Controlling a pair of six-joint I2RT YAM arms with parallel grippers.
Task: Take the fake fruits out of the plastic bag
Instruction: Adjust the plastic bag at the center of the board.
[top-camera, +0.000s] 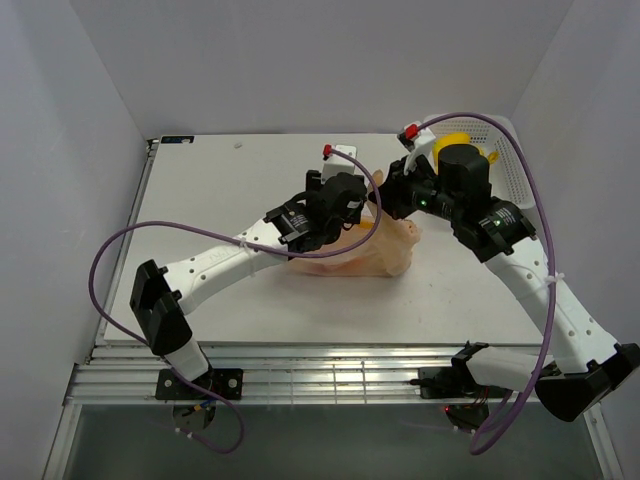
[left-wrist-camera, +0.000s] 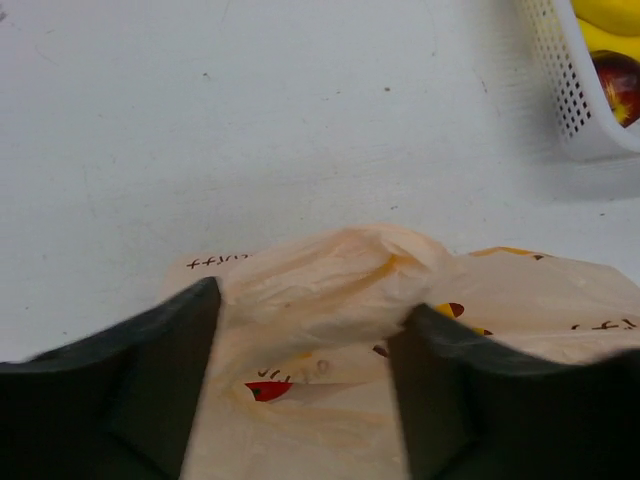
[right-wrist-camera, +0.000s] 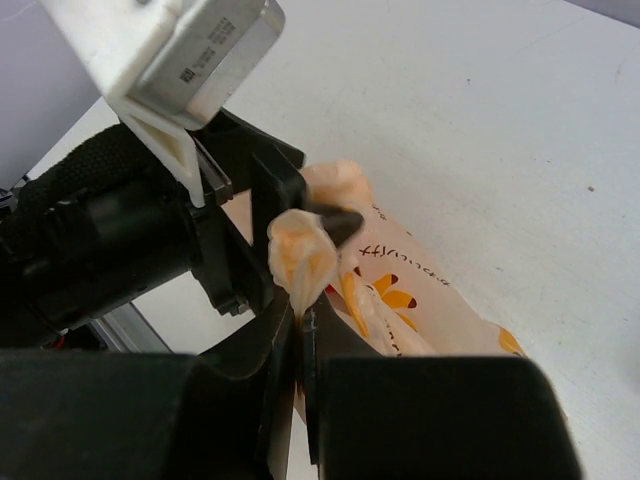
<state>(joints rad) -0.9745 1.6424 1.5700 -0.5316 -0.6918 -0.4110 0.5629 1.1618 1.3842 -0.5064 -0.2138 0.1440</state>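
Note:
The pale peach plastic bag (top-camera: 372, 252) lies crumpled at the table's middle, printed with yellow bananas and lettering. My left gripper (top-camera: 345, 218) is open, its two fingers astride a raised fold of the bag (left-wrist-camera: 340, 285), with the gripper (left-wrist-camera: 312, 305) low over it. My right gripper (top-camera: 396, 208) is shut on a bunched piece of the bag's edge (right-wrist-camera: 305, 255), pinched between its fingertips (right-wrist-camera: 300, 322). The rest of the bag (right-wrist-camera: 420, 300) trails below my grippers.
A white lattice basket (top-camera: 520, 165) stands at the back right, behind the right arm, holding a yellow banana bunch (left-wrist-camera: 610, 25) and a dark red fruit (left-wrist-camera: 618, 85). The basket wall (left-wrist-camera: 565, 90) shows in the left wrist view. The left arm's wrist (right-wrist-camera: 120, 240) is close beside my right gripper.

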